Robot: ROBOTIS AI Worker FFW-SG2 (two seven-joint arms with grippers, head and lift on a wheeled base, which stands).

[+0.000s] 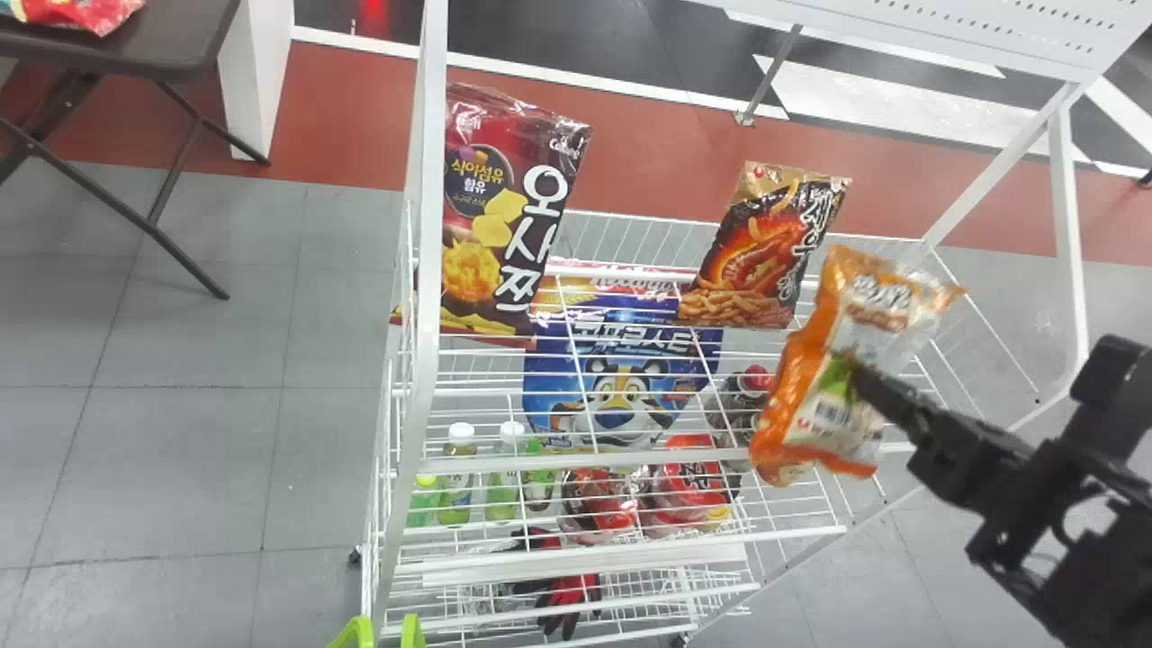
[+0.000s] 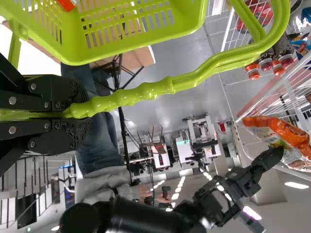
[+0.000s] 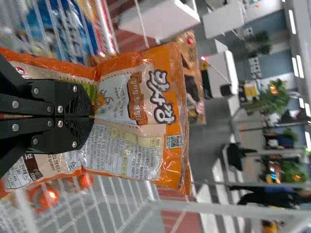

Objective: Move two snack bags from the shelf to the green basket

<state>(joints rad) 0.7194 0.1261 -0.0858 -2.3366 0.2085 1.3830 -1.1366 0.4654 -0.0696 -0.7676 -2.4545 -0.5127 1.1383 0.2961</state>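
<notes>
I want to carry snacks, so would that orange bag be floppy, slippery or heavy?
The orange bag would probably bend, as it creases where the right gripper pinches it. Its shiny wrapper might slip, and its puffiness suggests it's light.

Have an orange-and-cream snack bag [image 3: 141,102], glossy and creased, pinched mid-body and held aslant at the right part of the white wire shelf [image 1: 431,180]. See a maroon chip bag [image 1: 490,216] propped up at that shelf's left end, and a black-and-orange shrimp-snack bag [image 1: 765,252] leaning farther right. Find a lime-green slatted basket [image 2: 126,48] near the shelf's left side, handle gripped (an orange-red item [image 2: 67,4] inside, barely showing).
</notes>
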